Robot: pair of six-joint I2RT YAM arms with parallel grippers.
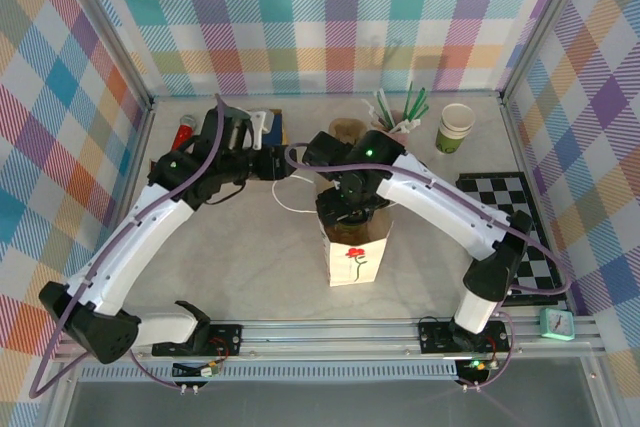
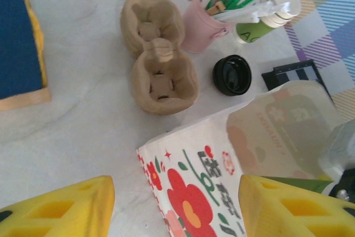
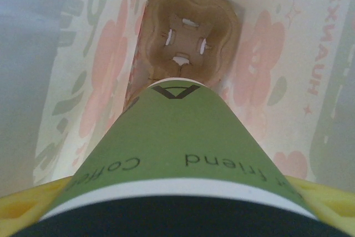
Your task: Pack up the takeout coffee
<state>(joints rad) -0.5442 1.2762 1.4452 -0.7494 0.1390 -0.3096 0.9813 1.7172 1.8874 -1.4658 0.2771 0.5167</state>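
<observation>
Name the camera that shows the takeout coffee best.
Right wrist: the takeout coffee is close up, green body and white band sharp, above the carrier in the bag. Top external: the right arm covers it. Left wrist: a green sliver at most.

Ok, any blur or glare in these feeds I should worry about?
Right wrist: the takeout coffee crowds the lens, its black lid a dark blur, its lettering readable. Left wrist: the left claw looks soft at the frame bottom, the pulp carriers sharp. Top external: even light, faint shadows, no glare.
</observation>
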